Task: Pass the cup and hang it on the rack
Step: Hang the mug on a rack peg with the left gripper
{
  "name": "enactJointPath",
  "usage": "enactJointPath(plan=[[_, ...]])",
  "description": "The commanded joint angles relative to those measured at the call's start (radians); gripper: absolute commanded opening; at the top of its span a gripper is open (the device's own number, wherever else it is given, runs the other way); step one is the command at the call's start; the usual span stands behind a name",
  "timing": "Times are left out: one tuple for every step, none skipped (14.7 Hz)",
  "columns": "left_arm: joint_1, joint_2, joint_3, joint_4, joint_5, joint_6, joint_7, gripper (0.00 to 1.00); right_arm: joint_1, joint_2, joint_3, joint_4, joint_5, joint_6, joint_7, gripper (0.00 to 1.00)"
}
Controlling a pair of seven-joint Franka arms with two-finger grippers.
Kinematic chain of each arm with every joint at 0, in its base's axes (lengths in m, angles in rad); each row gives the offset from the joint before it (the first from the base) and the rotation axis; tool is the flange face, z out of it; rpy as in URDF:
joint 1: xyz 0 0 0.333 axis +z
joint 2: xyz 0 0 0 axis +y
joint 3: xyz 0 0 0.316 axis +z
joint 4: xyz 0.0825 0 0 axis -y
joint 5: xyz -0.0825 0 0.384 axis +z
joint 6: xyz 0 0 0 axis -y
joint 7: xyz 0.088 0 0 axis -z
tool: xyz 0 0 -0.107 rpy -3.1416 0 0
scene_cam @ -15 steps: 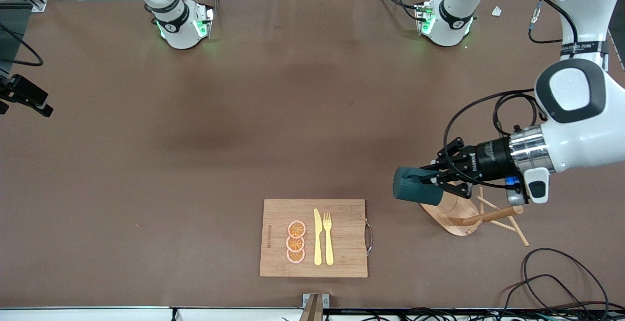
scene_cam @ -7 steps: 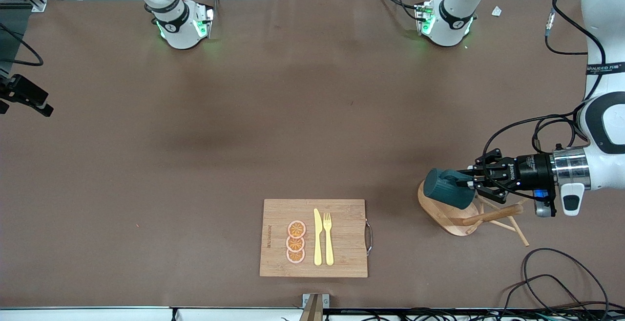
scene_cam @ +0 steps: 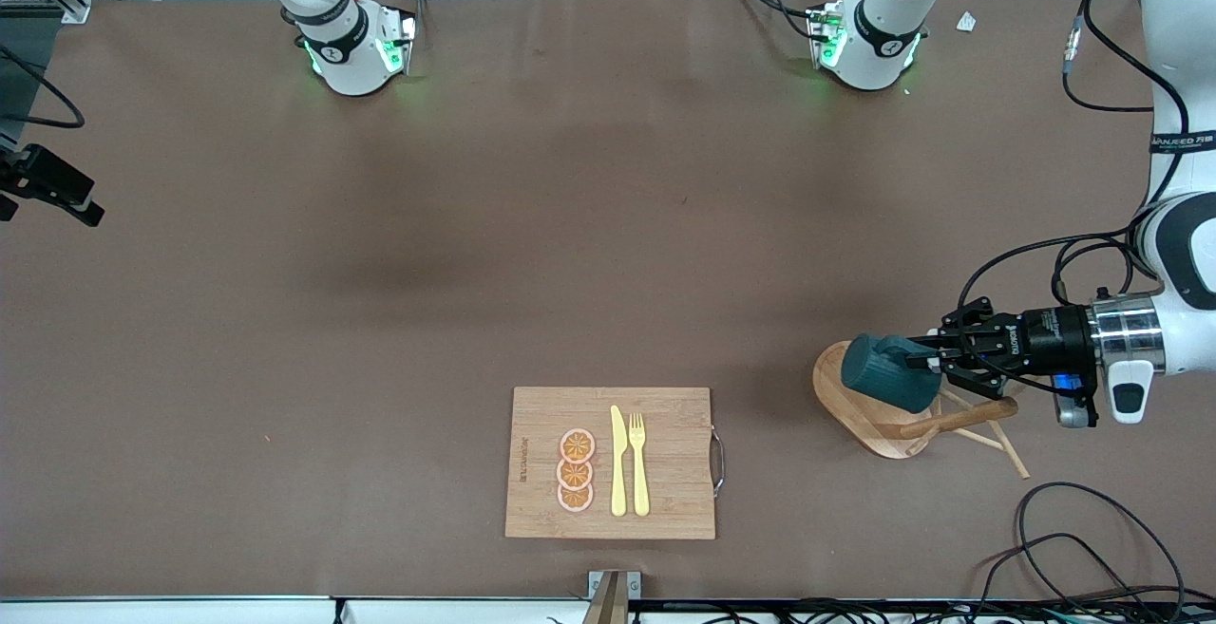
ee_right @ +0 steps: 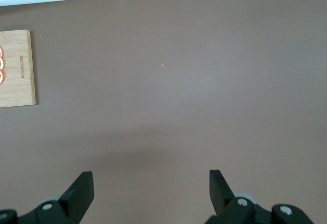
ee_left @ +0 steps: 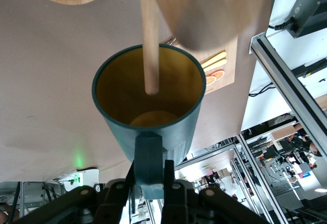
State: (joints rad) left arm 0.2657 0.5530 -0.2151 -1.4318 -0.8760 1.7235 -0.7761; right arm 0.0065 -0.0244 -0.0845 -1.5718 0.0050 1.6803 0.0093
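Note:
The dark teal cup [scene_cam: 889,373] lies sideways in the air over the oval base of the wooden rack [scene_cam: 860,415], with my left gripper [scene_cam: 929,364] shut on its handle. From the left wrist, the cup [ee_left: 153,127] shows its yellowish inside, and a thin rack peg [ee_left: 148,45] crosses its mouth, its tip inside the rim. My left gripper [ee_left: 151,175] pinches the handle from both sides. My right gripper [ee_right: 151,191] is open over bare brown table with nothing between its fingers; it shows at the left edge of the front view.
A bamboo cutting board [scene_cam: 541,463] with orange slices, a yellow knife and a fork lies near the front edge. Black cables [scene_cam: 1073,529] lie at the corner nearest the front camera, toward the left arm's end. The rack's post [scene_cam: 950,423] and pegs point toward that end.
My left gripper has carried the cup toward the left arm's end of the table, from beside the rack's base to over it. The peg now reaches into the cup's mouth.

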Motion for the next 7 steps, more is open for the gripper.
enactJointPath(plan=[[0.047, 0.004, -0.007, 0.007, -0.043, -0.021, 0.015, 0.0, -0.023, -0.015, 0.015, -0.014, -0.003, -0.001, -0.014, 1.0], [0.05, 0.004, -0.007, 0.007, -0.041, -0.021, 0.017, 0.0, -0.023, -0.014, 0.015, -0.014, -0.003, -0.001, -0.014, 1.0], [0.052, 0.004, -0.007, 0.007, -0.041, -0.021, 0.023, 0.0, -0.023, -0.014, 0.015, -0.014, -0.003, -0.001, -0.014, 1.0], [0.056, 0.004, -0.006, 0.007, -0.041, -0.022, 0.035, 0.0, -0.023, -0.015, 0.015, -0.014, -0.002, -0.001, -0.014, 1.0], [0.069, 0.008, -0.007, 0.007, -0.046, -0.03, 0.041, 0.0, -0.023, -0.014, 0.015, -0.014, -0.003, -0.001, -0.014, 1.0], [0.081, 0.008, -0.009, 0.008, -0.051, -0.042, 0.043, 0.0, -0.023, -0.014, 0.015, -0.014, -0.002, -0.001, -0.014, 1.0], [0.086, 0.008, -0.009, 0.007, -0.058, -0.048, 0.052, 0.0, -0.023, -0.014, 0.015, -0.014, -0.002, -0.001, -0.014, 1.0]])
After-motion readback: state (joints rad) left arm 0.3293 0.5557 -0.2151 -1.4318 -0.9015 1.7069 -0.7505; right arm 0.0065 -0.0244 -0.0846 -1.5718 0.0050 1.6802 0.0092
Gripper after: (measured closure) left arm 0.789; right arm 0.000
